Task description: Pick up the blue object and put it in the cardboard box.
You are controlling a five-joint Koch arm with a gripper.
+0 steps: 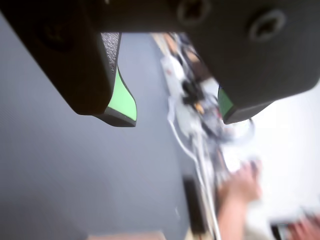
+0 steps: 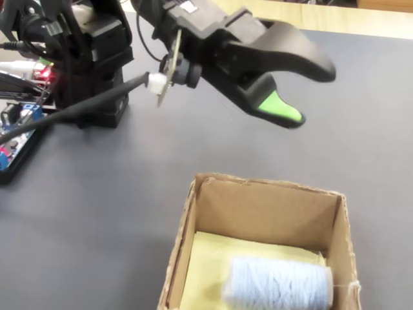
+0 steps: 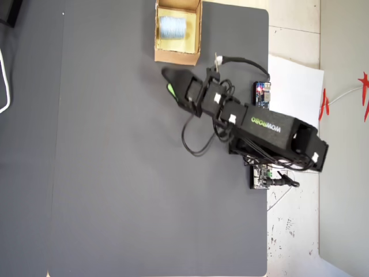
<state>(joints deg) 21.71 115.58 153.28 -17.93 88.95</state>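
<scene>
The blue object [image 2: 277,284] is a pale blue ribbed roll lying on the yellowish floor inside the cardboard box [image 2: 258,206]. In the overhead view the blue object [image 3: 171,26] shows in the cardboard box [image 3: 177,56] at the mat's top edge. My gripper [image 2: 313,95] hangs above the dark mat just beyond the box, apart from it, open, with nothing between its green-padded jaws. The wrist view shows the gripper [image 1: 176,119] with a wide gap and only mat and clutter behind. In the overhead view the gripper [image 3: 167,82] is just below the box.
The arm's base [image 2: 90,58] and circuit boards [image 3: 262,95] stand at the mat's edge, with cables [image 3: 193,144] trailing onto the mat. A white paper sheet [image 3: 294,86] lies beside the base. A person's hand [image 1: 242,185] shows blurred in the wrist view.
</scene>
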